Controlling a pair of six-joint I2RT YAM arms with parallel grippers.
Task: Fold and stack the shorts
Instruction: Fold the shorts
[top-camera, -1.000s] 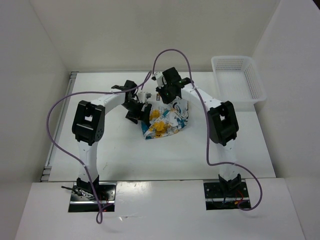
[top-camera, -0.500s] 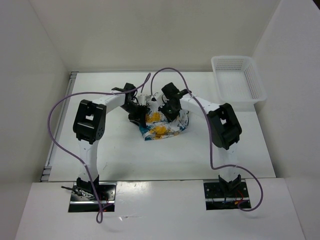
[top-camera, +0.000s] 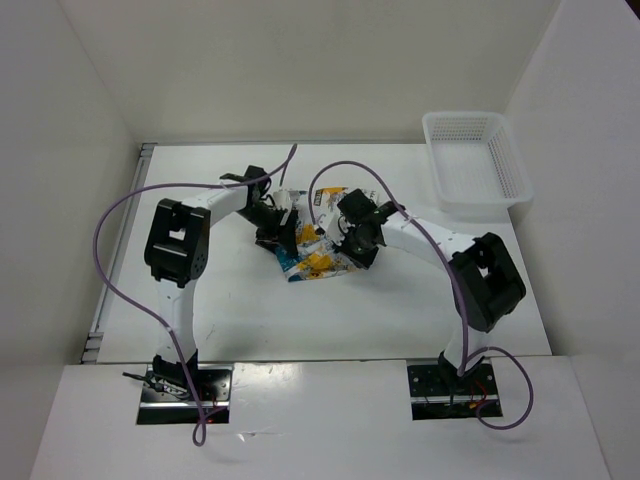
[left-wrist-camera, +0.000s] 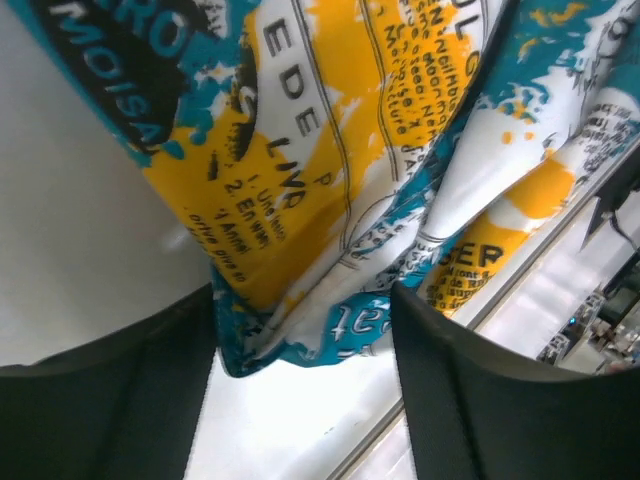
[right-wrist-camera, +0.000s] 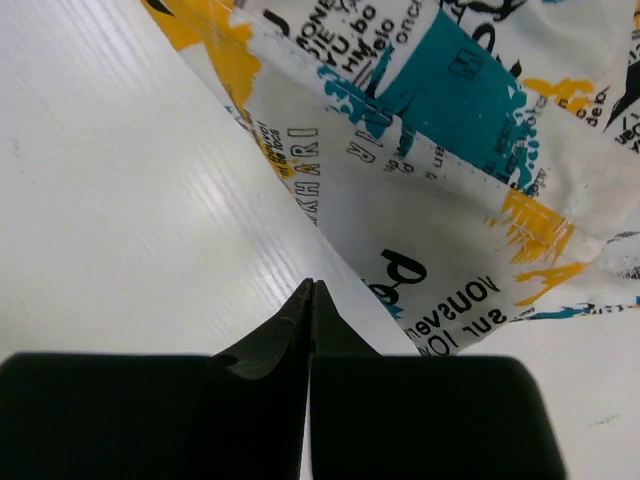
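Note:
The shorts lie bunched in a small heap at the middle of the table, white with teal, yellow-orange and black print. My left gripper is at their left edge. In the left wrist view the left gripper is open, and a folded teal edge of the shorts hangs between its dark fingers without being pinched. My right gripper is over their right side. In the right wrist view the right gripper is shut, its tips right beside the edge of the shorts, with no fabric seen between them.
A white plastic mesh basket stands at the back right corner of the table. White walls close in the table on the left, back and right. Purple cables loop above both arms.
My right arm has swung nearer and to the right, its gripper coming down onto the shorts. The shorts still cover about the same area, with only their folds shifted. My left gripper stayed at their left edge.

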